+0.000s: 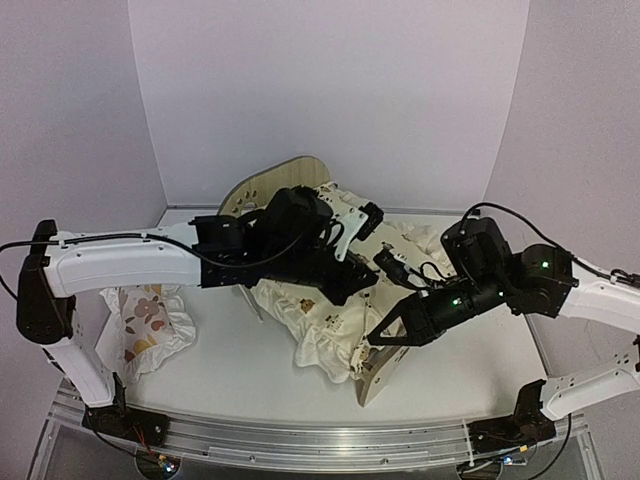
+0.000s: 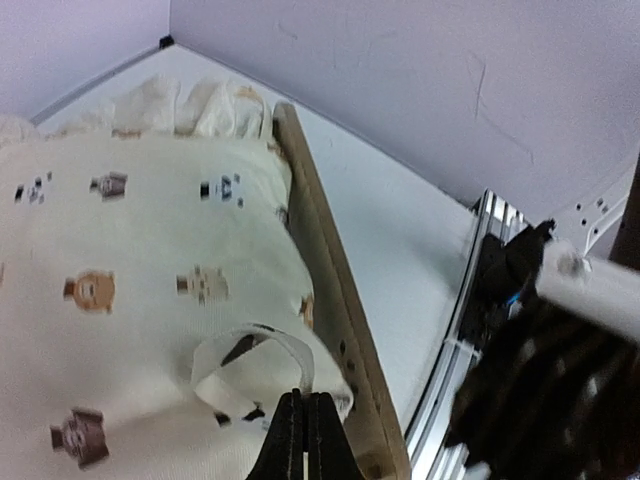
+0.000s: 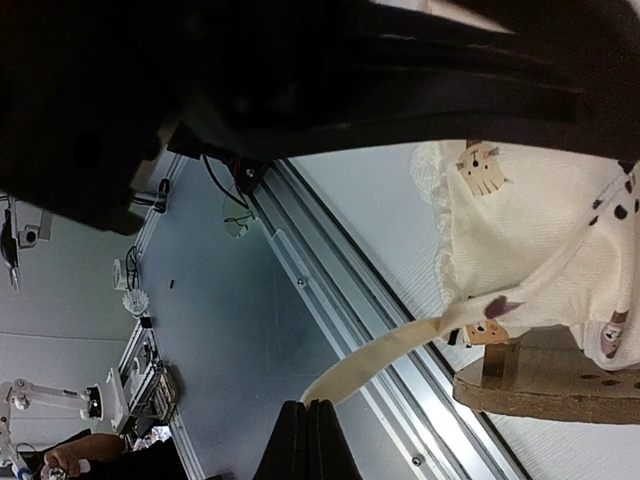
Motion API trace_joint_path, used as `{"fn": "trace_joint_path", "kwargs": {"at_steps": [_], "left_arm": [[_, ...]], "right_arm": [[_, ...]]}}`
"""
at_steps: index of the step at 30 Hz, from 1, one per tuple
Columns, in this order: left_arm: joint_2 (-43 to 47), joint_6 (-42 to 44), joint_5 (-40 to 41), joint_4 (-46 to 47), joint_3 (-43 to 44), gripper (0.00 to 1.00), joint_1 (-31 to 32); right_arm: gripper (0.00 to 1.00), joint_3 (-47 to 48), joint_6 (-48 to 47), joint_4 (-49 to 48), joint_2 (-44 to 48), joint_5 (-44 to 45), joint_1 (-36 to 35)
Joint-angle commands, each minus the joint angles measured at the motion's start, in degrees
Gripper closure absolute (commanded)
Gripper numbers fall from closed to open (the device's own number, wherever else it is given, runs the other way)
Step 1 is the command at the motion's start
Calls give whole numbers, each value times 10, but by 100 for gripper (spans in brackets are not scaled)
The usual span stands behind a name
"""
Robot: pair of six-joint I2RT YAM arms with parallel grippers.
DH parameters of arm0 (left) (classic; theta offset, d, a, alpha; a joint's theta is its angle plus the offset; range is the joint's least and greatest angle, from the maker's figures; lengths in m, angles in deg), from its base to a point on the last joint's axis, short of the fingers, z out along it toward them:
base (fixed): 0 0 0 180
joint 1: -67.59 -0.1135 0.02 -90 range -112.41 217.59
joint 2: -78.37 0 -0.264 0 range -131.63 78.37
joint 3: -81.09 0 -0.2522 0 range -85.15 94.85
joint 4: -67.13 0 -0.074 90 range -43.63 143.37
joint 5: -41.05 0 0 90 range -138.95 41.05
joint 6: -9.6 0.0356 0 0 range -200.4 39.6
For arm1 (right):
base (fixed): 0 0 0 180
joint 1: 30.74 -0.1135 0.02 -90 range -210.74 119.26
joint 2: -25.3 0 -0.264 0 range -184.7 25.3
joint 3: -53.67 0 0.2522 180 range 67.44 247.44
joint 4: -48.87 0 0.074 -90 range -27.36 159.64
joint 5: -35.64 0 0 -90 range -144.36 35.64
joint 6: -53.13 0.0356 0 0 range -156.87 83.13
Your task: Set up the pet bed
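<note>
Pinching: right end effector (image 3: 307, 408) closed on cushion tie (image 3: 385, 352)
Left end effector (image 2: 305, 400): closed, over cushion (image 2: 150, 250)
Pet bed (image 1: 275, 182): holding cushion

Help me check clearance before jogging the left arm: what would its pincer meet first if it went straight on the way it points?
Most likely the white tie loop of the cream cushion, right at the tips of the shut left pincer; whether they already touch is unclear.

A robotics lab: a white table (image 1: 480, 365) boxed by plain pale walls (image 1: 330, 90), an aluminium rail (image 1: 300, 440) along its near edge, another white robot arm (image 3: 45, 395) across the floor (image 3: 230, 330).
</note>
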Motion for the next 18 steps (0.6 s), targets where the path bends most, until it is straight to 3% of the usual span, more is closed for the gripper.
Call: {"fn": "trace_joint_path", "kwargs": {"at_steps": [1, 9, 13, 18], "left_arm": [[109, -47, 58, -3, -86, 100, 14], [246, -98, 87, -16, -222, 100, 22], [271, -99, 127, -45, -239, 100, 21], [260, -105, 170, -68, -265, 100, 21]], "right_arm": [[100, -39, 12, -79, -50, -67, -2], [100, 34, 19, -165, -199, -128, -37], [100, 93, 16, -167, -312, -136, -73], [100, 101, 31, -181, -390, -88, -104]]}}
